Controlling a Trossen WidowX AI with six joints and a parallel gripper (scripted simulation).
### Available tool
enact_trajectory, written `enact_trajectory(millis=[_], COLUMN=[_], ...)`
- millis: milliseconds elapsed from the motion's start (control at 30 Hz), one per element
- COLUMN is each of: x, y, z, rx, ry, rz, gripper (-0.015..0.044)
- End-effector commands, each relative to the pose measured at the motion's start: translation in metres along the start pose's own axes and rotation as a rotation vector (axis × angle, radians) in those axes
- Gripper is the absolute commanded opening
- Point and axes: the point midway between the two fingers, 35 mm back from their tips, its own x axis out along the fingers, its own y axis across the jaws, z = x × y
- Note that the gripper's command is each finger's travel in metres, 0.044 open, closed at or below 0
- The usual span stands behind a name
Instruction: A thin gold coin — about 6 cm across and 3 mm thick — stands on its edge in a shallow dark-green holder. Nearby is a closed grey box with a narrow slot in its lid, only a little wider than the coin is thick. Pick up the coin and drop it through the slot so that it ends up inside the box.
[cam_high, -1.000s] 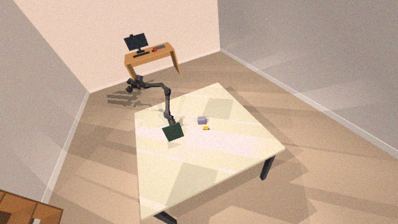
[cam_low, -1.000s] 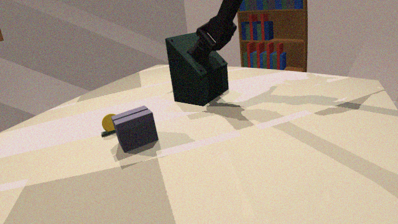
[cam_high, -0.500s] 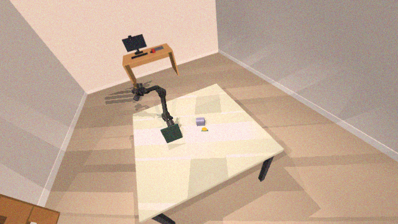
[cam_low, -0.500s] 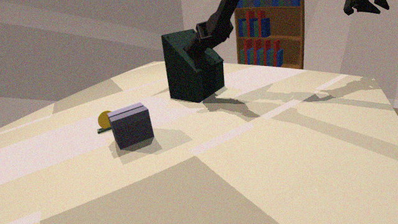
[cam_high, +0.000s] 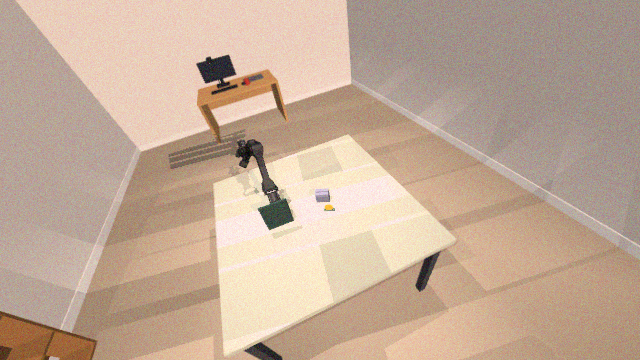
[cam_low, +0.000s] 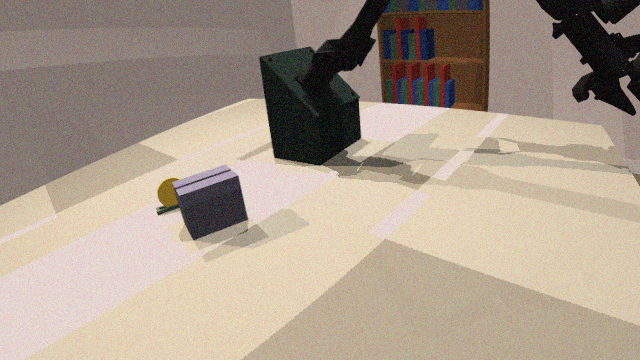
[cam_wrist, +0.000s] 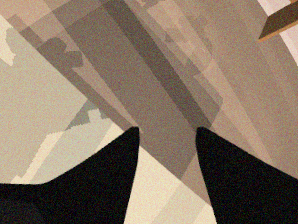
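Two black fingers rising from the bottom edge of the wrist view, tips partly apart, only pale table edge and brown floor in the gap between them. Gripper (cam_wrist: 168, 135) partway closed, gripping nothing. Beyond the tips, grey shadow bands across the floor; a wooden corner at the upper right of that frame.

In the top view, gripper (cam_high: 243, 152) just left of centre in the upper half, past the table's far edge and over the floor, well apart from the task's things. Dark arm (cam_high: 263, 172) running down from it to a dark-green base block (cam_high: 276, 214) on the table (cam_high: 350, 260), left of centre. In the exterior view, same block (cam_low: 310, 120) upper centre, gripper (cam_low: 602, 87) at the upper right edge.

Gold coin (cam_high: 328, 207) slightly right of centre in the top view, upright on its edge in the dark-green holder (cam_low: 166, 209), untouched. In the exterior view, coin (cam_low: 167, 192) at centre left, partly hidden behind the grey box (cam_low: 212, 202), just beside it. Box (cam_high: 322, 195) closed, a narrow dark slot (cam_low: 205, 178) across its lid.

Farther out: wooden desk (cam_high: 240, 95) with monitor (cam_high: 216, 69) by the back wall, top of the overhead frame; bookshelf (cam_low: 484, 55) at the top of the exterior frame.
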Motion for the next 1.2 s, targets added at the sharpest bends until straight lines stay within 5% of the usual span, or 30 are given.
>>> enact_trajectory(millis=[0, 267, 500, 867, 1167], x=[0.018, 0.028, 0.004, -0.09, -0.194], y=[-0.018, -0.063, -0.095, -0.129, -0.105], z=[-0.053, -0.175, -0.292, -0.457, -0.57], rx=[0.008, 0.094, 0.228, 0.471, 0.834], ry=[0.112, 0.356, 0.593, 0.914, 1.151], rz=[-0.015, -0.043, -0.092, -0.176, -0.192], gripper=[0.0161, 0.0161, 0.0161, 0.0161, 0.0161])
